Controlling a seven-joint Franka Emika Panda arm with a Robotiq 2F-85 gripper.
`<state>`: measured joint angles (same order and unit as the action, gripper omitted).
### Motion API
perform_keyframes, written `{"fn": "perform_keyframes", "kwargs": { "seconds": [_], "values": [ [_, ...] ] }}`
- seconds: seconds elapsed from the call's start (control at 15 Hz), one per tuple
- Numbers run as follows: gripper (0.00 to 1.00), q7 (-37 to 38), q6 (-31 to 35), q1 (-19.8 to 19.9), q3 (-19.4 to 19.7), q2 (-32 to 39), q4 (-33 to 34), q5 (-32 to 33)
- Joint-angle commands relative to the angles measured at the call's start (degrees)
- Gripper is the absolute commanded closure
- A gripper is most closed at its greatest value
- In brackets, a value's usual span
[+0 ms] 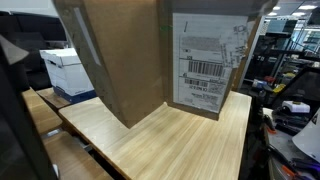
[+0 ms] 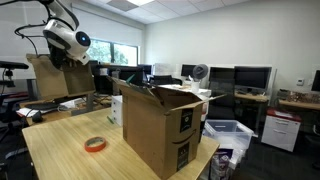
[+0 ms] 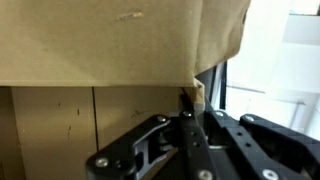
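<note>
My gripper [image 3: 186,112] is shut on the thin edge of a brown cardboard panel [image 3: 100,40], which fills the top of the wrist view. In an exterior view the arm reaches down at the far left, and the gripper [image 2: 60,62] holds that cardboard piece [image 2: 44,78] above the table's far end. A large open cardboard box [image 2: 158,130] with labels stands on the wooden table [image 2: 70,160]. An orange tape roll [image 2: 95,145] lies flat beside it. In the other exterior view the held cardboard piece blocks most of the picture and hides the gripper.
A white and blue storage box [image 1: 66,72] stands beyond the table [image 1: 180,140]. Desks with monitors [image 2: 250,78], a fan [image 2: 199,72] and a clear plastic bin [image 2: 228,133] lie behind and beside the table.
</note>
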<state>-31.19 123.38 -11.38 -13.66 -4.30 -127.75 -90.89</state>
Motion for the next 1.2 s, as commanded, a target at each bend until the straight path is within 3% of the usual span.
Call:
{"fn": "perform_keyframes", "kwargs": {
  "seconds": [0.0,0.6,1.13],
  "values": [
    [0.94,8.04,4.34,-2.55,-2.76,1.54,2.94,12.17],
    [0.94,26.45,6.92,-6.21,-5.14,3.98,4.0,51.22],
    [0.94,47.52,0.27,-8.96,-6.66,4.65,3.86,84.62]
  ]
}}
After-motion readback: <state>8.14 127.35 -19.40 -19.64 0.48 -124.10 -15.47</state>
